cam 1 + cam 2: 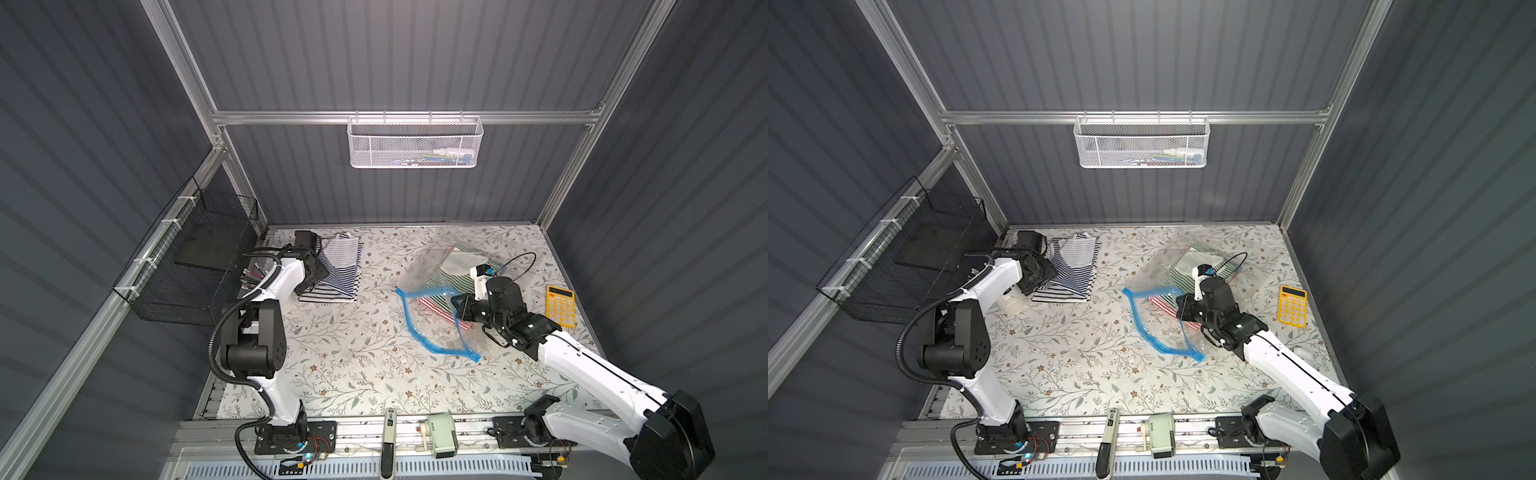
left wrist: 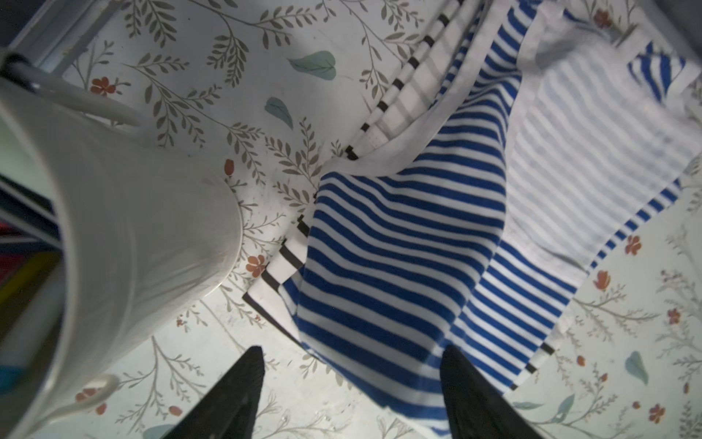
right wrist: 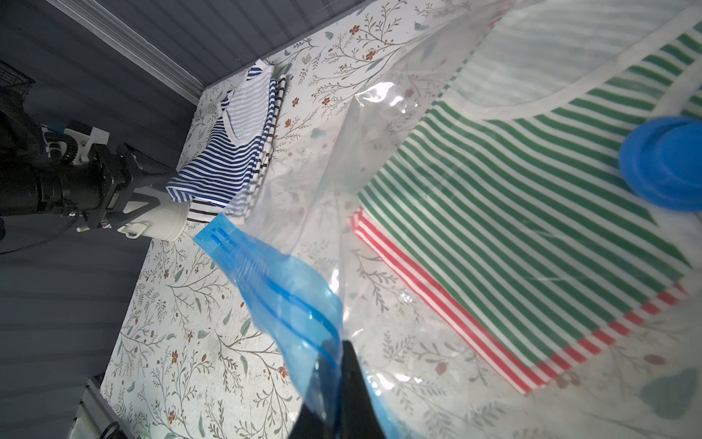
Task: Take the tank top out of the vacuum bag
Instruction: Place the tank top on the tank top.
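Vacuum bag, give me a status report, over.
Right gripper shut on vacuum bag zip strip. Left gripper open over blue-striped top. Green-striped tank top inside bag. White cup close beside left gripper.

Yellow calc (image 1: 560, 306), white mesh basket (image 1: 374, 143)

The bag (image 3: 342, 152) is showing clear, with blue zip strip (image 3: 273, 289) and blue cap (image 3: 663, 163). The bagged top (image 3: 513, 197) is showing green-and-white stripes; the loose top (image 2: 399, 247), blue-and-white stripes. The calculator (image 1: 561, 306) is showing yellow; the tablecloth (image 1: 353, 365), floral.
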Controlling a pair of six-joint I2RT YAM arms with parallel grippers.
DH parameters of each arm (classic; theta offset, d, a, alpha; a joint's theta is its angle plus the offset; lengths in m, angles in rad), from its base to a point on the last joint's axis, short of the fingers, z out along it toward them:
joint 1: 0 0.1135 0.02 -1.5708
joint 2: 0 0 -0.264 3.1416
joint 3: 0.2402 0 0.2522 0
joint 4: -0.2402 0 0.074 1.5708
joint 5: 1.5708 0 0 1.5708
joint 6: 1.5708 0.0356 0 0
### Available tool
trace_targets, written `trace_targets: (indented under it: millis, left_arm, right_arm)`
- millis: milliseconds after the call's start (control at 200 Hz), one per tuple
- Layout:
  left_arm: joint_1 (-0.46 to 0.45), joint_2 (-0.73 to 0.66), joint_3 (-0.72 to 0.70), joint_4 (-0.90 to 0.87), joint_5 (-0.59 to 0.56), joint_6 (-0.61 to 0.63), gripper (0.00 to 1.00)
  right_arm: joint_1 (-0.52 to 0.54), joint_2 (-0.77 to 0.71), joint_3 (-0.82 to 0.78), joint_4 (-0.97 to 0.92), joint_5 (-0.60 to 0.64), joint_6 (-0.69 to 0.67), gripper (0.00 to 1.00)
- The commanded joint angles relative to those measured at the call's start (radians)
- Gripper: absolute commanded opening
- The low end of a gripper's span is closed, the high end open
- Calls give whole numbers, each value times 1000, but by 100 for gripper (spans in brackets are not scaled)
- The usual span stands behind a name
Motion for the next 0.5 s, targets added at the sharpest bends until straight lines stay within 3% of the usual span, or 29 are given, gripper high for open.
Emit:
trace_targets:
  millis: [0, 240, 495]
  left_arm:
    - [1, -10, -20, 42, -10, -159, 75]
    - [-1, -9, -76, -5, -28, -513, 76]
    - [-1, -6, -94, 3, -33, -621, 78]
  right_arm:
    - [-4, 6, -14, 22, -9, 6, 0]
    - [-3, 16, -29, 49, -28, 25, 0]
    - [-3, 14, -28, 45, -24, 14, 0]
